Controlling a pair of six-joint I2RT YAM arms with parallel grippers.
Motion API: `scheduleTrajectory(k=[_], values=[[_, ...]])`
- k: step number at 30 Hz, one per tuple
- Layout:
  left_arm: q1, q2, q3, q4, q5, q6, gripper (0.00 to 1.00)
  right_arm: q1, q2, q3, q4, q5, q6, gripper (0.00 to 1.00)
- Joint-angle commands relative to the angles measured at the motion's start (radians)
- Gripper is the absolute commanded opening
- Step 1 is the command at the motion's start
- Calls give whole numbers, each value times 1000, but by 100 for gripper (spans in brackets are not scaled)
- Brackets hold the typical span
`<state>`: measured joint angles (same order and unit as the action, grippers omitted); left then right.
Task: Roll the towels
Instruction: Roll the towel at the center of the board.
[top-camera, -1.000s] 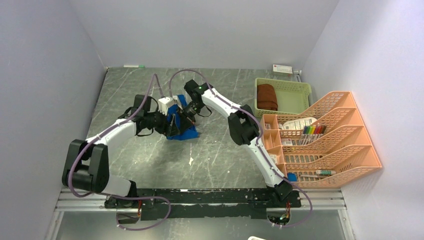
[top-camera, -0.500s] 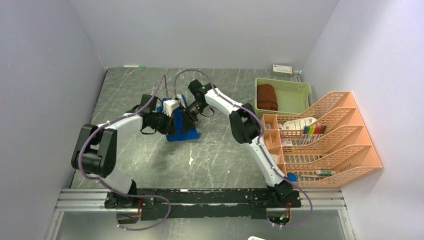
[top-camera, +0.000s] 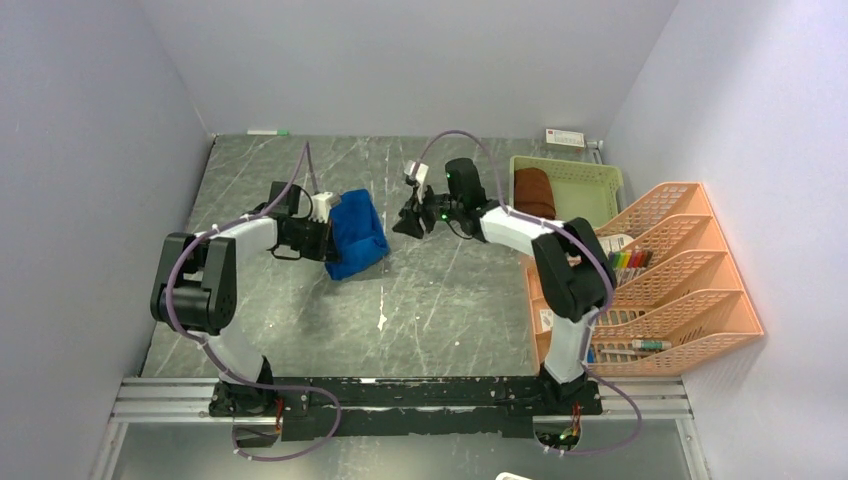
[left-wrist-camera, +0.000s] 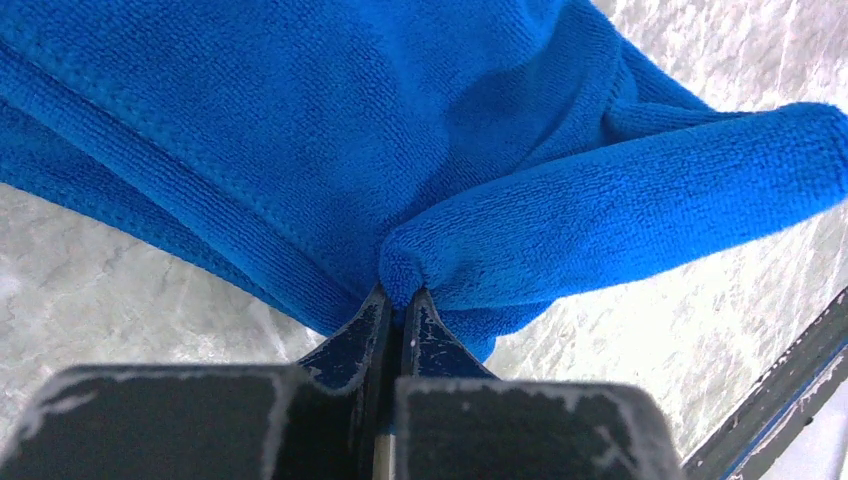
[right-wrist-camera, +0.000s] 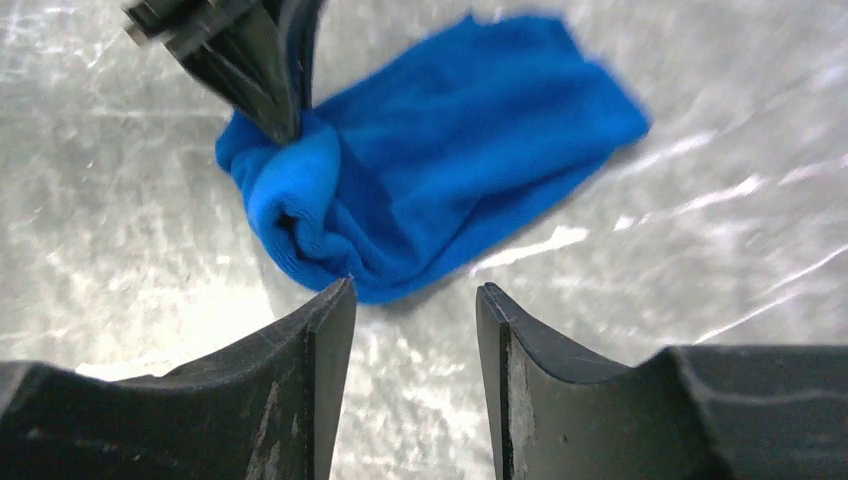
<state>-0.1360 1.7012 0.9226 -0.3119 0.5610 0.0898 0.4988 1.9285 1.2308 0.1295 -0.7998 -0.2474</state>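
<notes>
The blue towel (top-camera: 356, 234) lies bunched and partly rolled on the grey marble table, left of centre. My left gripper (top-camera: 326, 238) is shut on a fold at its left edge; in the left wrist view the blue towel (left-wrist-camera: 420, 150) fills the frame and the left gripper (left-wrist-camera: 398, 297) pinches a rounded fold. My right gripper (top-camera: 408, 224) hangs to the right of the towel, apart from it, open and holding nothing. In the right wrist view the right gripper (right-wrist-camera: 415, 300) stands above bare table with the blue towel (right-wrist-camera: 440, 200) beyond it. The rust-brown towel (top-camera: 534, 193) sits rolled in the green basket (top-camera: 590, 190).
An orange tiered file rack (top-camera: 660, 280) holding small items stands along the right wall, just in front of the green basket. A small white box (top-camera: 565, 138) and a green-tipped marker (top-camera: 267, 132) lie at the table's back edge.
My right gripper has let go of the blue towel, opened and drawn back to the right. My left gripper has shut on the towel's left edge, and the towel now lies uncovered.
</notes>
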Motion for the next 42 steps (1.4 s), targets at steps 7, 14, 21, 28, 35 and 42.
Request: scheduleTrajectory(k=[7,14,21,28,35,42], values=[[18,76,58,-53,-34,3,7,258,-167,-363,567,216,-465,51],[18,66,68,-53,-12,13,7,338,-77,-255,346,298,-752,51],[18,54,71,-54,6,17,7,402,56,-48,57,356,-883,53],[25,54,78,-61,2,12,7,419,64,-77,33,377,-874,79],[29,47,76,-59,16,8,7,419,133,-66,43,486,-887,74],[29,42,73,-62,19,14,7,410,230,-26,88,606,-913,60]])
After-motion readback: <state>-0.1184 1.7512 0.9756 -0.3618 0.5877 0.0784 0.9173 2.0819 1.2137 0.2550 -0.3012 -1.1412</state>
